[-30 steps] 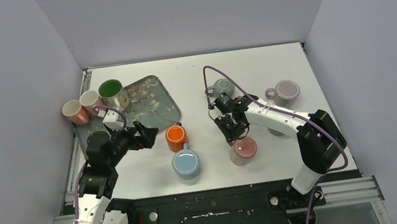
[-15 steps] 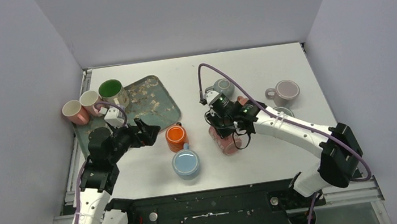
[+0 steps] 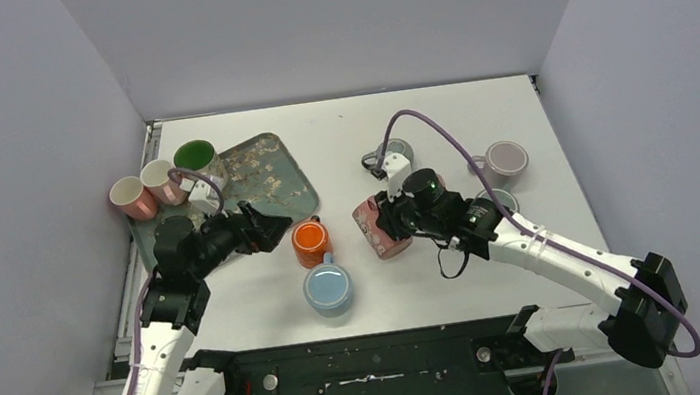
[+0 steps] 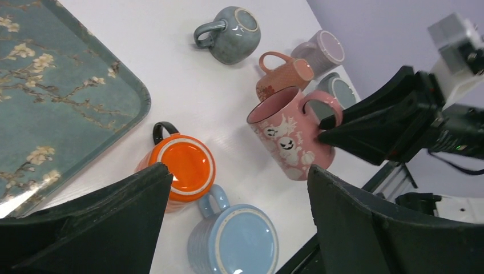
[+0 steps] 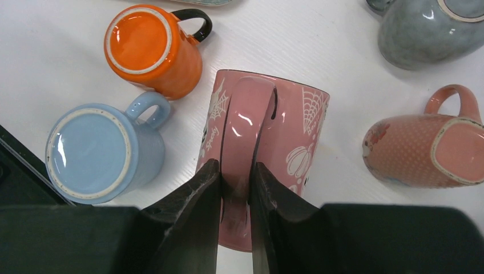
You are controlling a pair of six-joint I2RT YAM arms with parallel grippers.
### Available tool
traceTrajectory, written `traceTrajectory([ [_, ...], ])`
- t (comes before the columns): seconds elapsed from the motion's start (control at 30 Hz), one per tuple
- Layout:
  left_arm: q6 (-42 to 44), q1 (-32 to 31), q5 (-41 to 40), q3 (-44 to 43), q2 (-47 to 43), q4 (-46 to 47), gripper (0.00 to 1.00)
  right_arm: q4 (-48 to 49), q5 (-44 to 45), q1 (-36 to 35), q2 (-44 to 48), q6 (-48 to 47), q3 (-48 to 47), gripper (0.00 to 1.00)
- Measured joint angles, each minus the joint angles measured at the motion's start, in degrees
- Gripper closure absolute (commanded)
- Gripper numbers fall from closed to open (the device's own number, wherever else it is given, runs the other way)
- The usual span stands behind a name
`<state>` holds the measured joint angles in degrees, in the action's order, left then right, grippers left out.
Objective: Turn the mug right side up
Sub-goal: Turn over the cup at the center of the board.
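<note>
the right gripper [image 5: 235,171] pinches the pink mug [image 5: 297,131] by its handle [image 5: 245,120], tilting it over the table [image 3: 347,127] beside the orange mug [image 4: 182,165], so a wrist roll can stand it upright. the left gripper [image 4: 240,188] hangs spread wide, holding nothing.

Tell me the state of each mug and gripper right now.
pink mug: tilted sideways, held by its handle
right gripper: shut on the pink mug's handle
left gripper: open, empty
orange mug: upside down
blue mug: upside down
grey mug: upside down
green mug: upright
lilac mug: upside down
</note>
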<state>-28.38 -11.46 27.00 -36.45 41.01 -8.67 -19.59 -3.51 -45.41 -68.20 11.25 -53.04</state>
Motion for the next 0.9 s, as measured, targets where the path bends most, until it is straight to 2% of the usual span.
traceTrajectory([
  [0.23, -8.3, 0.0, 5.2, -5.6, 4.7, -0.3, 0.17, 17.2, 1.2, -5.2, 6.9, -6.1, 12.6, 1.00],
  [0.5, -24.2, 0.0, 9.3, -4.8, 6.1, 3.1, 0.17, 30.6, 7.1, -10.6, 5.3, -14.6, 14.1, 1.00],
  [0.53, -27.1, 0.0, 9.4, -4.3, 6.1, 4.5, 0.18, 32.0, 7.9, -10.9, 4.9, -15.4, 14.1, 1.00],
  [0.6, -32.6, -0.1, 9.2, -3.3, 5.9, 7.1, 0.27, 34.0, 9.4, -11.4, 4.2, -16.9, 14.1, 1.00],
  [0.67, -39.2, -0.8, 7.6, -1.9, 5.0, 9.4, 0.28, 35.3, 10.7, -12.2, 3.6, -18.3, 14.1, 1.00],
  [0.73, -42.5, -2.0, 5.2, -1.7, 4.1, 9.1, 0.20, 36.2, 11.4, -12.9, 3.3, -19.6, 14.2, 1.00],
  [0.77, -43.5, -2.8, 3.5, -2.0, 3.8, 8.4, 0.20, 36.7, 11.7, -13.2, 3.1, -20.1, 14.2, 1.00],
  [0.9, -45.5, -6.7, -2.9, -6.2, 5.0, 2.7, 0.24, 37.8, 12.3, -14.0, 2.8, -21.9, 14.2, 1.00],
])
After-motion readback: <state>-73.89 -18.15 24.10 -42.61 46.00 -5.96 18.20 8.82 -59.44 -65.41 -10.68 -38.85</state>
